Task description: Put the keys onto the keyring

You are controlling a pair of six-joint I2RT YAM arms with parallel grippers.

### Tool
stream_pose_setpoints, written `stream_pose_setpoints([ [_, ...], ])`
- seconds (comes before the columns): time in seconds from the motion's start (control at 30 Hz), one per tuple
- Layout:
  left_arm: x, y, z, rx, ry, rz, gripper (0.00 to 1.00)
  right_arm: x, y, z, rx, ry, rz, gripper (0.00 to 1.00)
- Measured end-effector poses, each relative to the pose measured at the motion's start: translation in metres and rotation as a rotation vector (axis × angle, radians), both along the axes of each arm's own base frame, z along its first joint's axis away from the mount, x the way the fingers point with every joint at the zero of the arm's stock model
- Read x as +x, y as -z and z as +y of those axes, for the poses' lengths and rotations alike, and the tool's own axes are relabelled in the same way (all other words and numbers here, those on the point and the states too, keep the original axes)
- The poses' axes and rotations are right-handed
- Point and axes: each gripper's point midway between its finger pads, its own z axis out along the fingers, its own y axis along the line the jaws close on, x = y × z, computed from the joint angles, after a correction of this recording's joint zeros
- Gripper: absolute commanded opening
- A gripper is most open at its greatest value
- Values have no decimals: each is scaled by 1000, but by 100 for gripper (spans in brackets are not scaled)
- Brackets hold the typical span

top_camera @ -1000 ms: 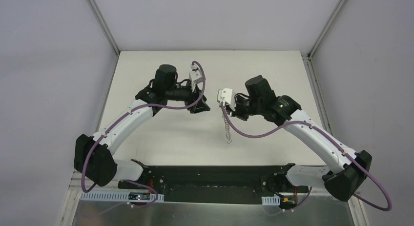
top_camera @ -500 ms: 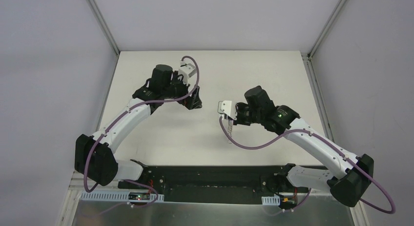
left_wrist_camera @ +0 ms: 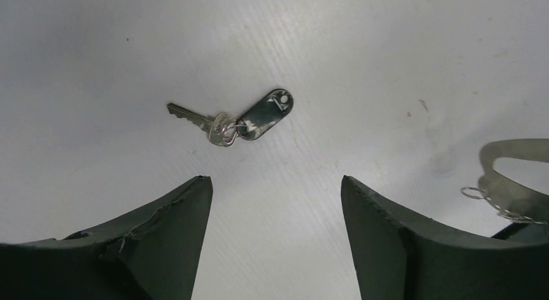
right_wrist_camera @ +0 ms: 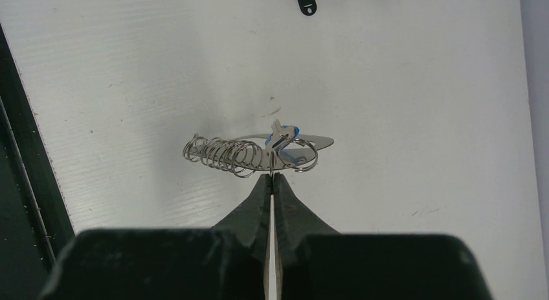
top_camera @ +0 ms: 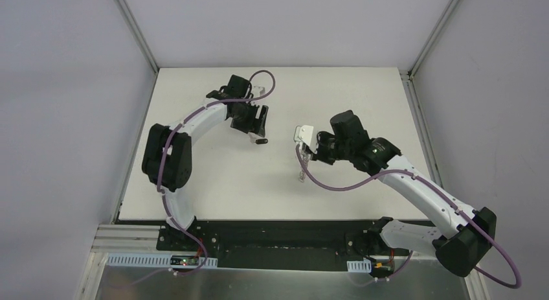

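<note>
A metal key with a black oval tag (left_wrist_camera: 265, 111) lies flat on the white table (left_wrist_camera: 362, 60), just ahead of my left gripper (left_wrist_camera: 275, 179), which is open and empty above it. In the top view the key (top_camera: 261, 142) lies just beyond the left gripper (top_camera: 256, 122). My right gripper (right_wrist_camera: 272, 175) is shut on the edge of the silvery keyring (right_wrist_camera: 304, 143), held above the table. A row of wire clips (right_wrist_camera: 217, 154) hangs from the keyring, and a small blue-tagged key (right_wrist_camera: 285, 133) sits on it. From above, the keyring (top_camera: 301, 172) dangles below the right gripper (top_camera: 309, 152).
The keyring's loop also shows at the right edge of the left wrist view (left_wrist_camera: 518, 177). The black key tag shows at the top of the right wrist view (right_wrist_camera: 305, 0). A black rail (top_camera: 285, 235) runs along the near table edge.
The left arm has come down toward the table and folded. The black-tagged key now lies on the table in front of its gripper. The right gripper shifted slightly right with the keyring.
</note>
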Motion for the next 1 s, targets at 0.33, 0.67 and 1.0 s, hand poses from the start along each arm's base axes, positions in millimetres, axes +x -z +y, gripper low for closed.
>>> stream_pose_setpoints([
  [0.33, 14, 44, 7, 106, -123, 164, 58, -1, 5, -4, 17, 26, 45, 0],
  [0.67, 18, 69, 2, 143, -164, 238, 46, -4, 10, -2, 21, 25, 79, 0],
  [1.0, 14, 77, 2, 159, -165, 264, 32, -6, 13, -3, 17, 28, 102, 0],
])
